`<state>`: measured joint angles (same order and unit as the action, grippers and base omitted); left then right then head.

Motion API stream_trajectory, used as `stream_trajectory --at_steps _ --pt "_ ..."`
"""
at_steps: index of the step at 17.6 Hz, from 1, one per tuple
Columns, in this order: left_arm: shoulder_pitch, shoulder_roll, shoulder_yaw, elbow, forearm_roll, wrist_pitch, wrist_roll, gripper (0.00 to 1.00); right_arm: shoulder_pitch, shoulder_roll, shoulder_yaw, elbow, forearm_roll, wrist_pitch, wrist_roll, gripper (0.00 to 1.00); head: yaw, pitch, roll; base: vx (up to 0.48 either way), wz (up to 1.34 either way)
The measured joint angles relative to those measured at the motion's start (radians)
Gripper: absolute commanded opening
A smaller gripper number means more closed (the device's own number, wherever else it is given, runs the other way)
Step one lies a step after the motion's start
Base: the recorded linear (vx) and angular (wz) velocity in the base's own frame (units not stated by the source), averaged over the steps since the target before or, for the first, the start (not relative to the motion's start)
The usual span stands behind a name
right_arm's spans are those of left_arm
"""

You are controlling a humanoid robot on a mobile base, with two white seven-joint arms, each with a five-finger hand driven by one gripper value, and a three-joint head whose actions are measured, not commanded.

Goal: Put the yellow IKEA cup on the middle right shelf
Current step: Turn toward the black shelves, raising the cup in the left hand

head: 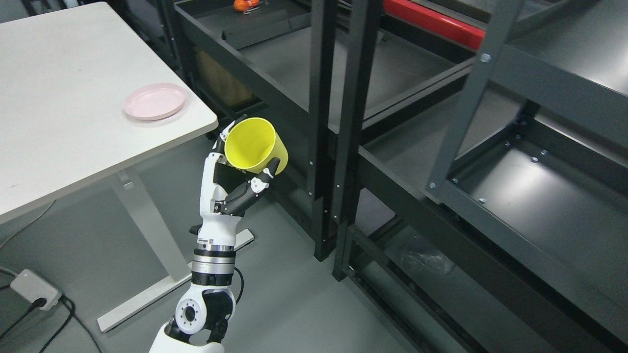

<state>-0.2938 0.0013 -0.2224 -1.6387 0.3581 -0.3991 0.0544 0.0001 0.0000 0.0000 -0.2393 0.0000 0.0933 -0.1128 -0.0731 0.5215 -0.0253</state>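
My left hand [245,159] holds the yellow cup [255,144] in the air, between the white table's corner and the dark shelving rack. The cup is tilted, its open mouth turned up toward the camera. The thumb presses the cup's lower right side and the other fingers wrap round its left rim. The arm rises from the bottom edge, left of the middle. The cup hangs just left of the rack's black upright posts [319,122]. To the right lies a dark shelf [539,196] of the right rack. My right arm is out of view.
A pink plate [155,101] lies near the corner of the white table [73,122]. An orange object [241,5] sits on the far shelf at the top. A red bar [431,22] crosses the upper rack. A power strip [34,289] and cables lie on the floor at left.
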Motion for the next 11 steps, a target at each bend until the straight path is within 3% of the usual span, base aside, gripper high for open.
stream_trajectory --at_steps 11 --pt "-0.228 -0.001 -0.144 -0.042 -0.001 -0.001 0.000 0.03 0.000 0.000 0.000 0.000 0.000 0.000 -0.004 0.99 0.0000 0.000 0.000 -0.081 -0.49"
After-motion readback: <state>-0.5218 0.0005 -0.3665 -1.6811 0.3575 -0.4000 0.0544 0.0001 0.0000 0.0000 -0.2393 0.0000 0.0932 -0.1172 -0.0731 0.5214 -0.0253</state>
